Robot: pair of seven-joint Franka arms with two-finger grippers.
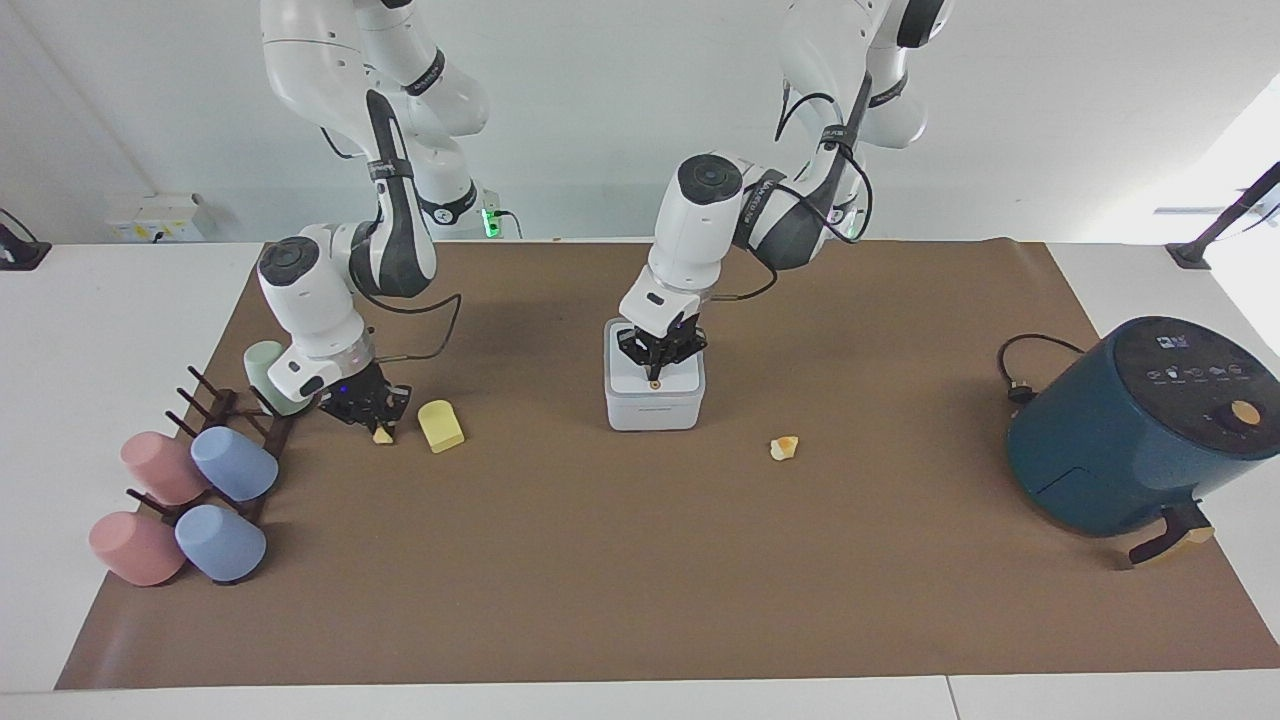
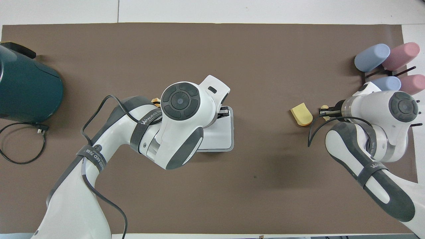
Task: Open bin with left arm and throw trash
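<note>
The white bin [image 1: 655, 405] [image 2: 219, 134] stands mid-table with its lid down flat. My left gripper [image 1: 655, 368] is shut, its tips resting on the lid by the tiny orange dot; in the overhead view the arm hides most of it. Down at the mat, my right gripper [image 1: 381, 426] [image 2: 323, 111] is closing on the smaller yellow lump [image 1: 382, 436] of trash. The pale yellow block [image 1: 441, 426] [image 2: 301, 114] lies just beside it, toward the bin. A white-and-orange lump [image 1: 784, 448] lies farther from the robots than the bin, toward the left arm's end.
A dark teal air fryer [image 1: 1140, 430] with a black cable stands at the left arm's end. Pastel cups [image 1: 235, 463] on a dark rack [image 1: 270, 430], plus a green cup [image 1: 268, 378], crowd the right arm's end next to my right gripper.
</note>
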